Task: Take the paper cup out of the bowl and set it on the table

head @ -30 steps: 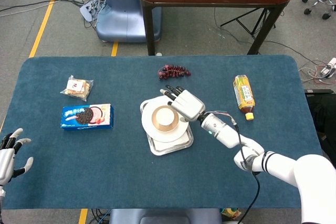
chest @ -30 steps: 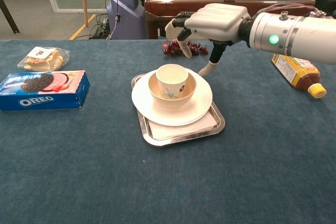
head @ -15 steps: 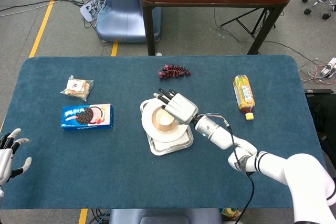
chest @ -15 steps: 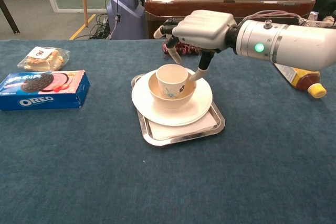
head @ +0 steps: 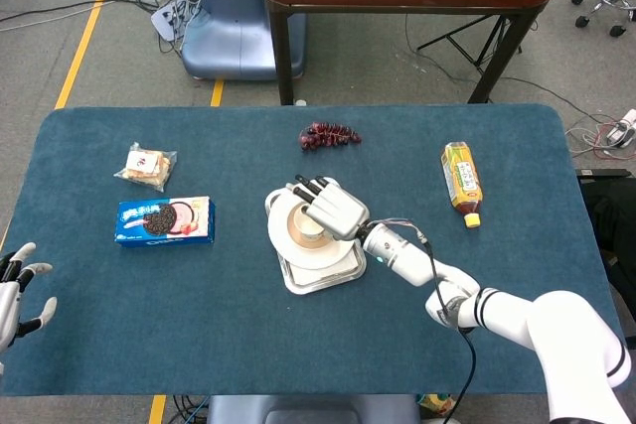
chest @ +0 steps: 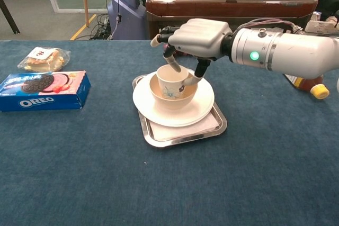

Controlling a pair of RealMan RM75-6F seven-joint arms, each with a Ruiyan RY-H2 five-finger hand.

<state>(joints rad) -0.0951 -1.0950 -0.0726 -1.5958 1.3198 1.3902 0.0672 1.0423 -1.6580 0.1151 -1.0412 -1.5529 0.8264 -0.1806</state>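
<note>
A white paper cup (chest: 172, 81) stands upright in a cream bowl (chest: 170, 99) on a white plate (chest: 147, 103), which lies on a metal tray (chest: 212, 127) at the table's middle. My right hand (chest: 198, 35) hovers right over the cup (head: 306, 232), with its thumb down beside the cup's right wall and other fingers at the far rim. Its fingers are apart, and the cup still rests in the bowl (head: 288, 230); contact cannot be made out. My left hand (head: 15, 290) stays at the table's near left corner with its fingers spread, holding nothing.
An Oreo box (head: 164, 220) and a snack packet (head: 147, 166) lie at the left. Dark grapes (head: 330, 135) sit behind the tray. A tea bottle (head: 461, 181) lies on its side at the right. Bare blue cloth lies in front of the tray.
My right hand has moved left and down from behind the bowl's right side until its fingers straddle the cup. The cup has not moved. My left hand has barely shifted.
</note>
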